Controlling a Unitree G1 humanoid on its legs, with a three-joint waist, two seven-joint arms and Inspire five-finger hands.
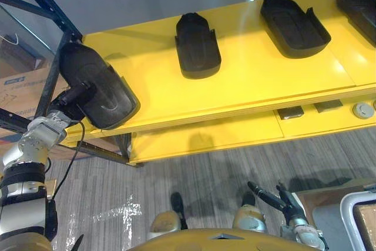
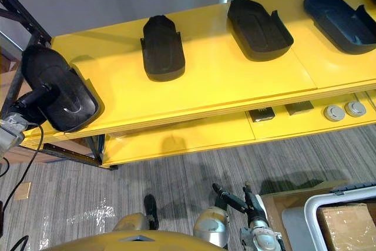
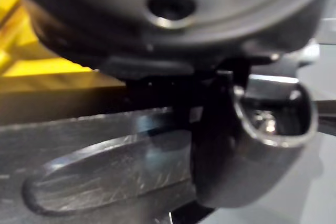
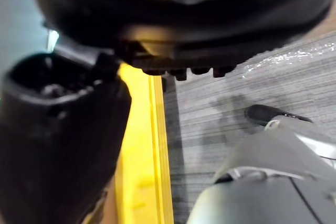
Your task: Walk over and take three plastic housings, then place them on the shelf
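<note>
My left hand (image 1: 71, 99) is shut on a black plastic housing (image 1: 98, 86) and holds it tilted over the left front corner of the yellow shelf (image 1: 247, 80); I cannot tell whether the housing touches the shelf. In the left wrist view the thumb (image 3: 231, 156) lies across the housing (image 3: 100, 177). Three more black housings lie along the shelf: one in the middle (image 1: 198, 45), one further right (image 1: 294, 24), and one at the far right edge (image 1: 359, 5). My right hand (image 1: 276, 199) hangs low over the floor, open and holding nothing.
A lower yellow shelf (image 1: 205, 136) carries two small dark blocks (image 1: 291, 112) and two round grey discs (image 1: 362, 110). A dark blue rack upright (image 1: 41, 4) and cardboard boxes (image 1: 20, 86) stand at the left. A white-rimmed crate (image 1: 352, 216) sits on the floor at lower right.
</note>
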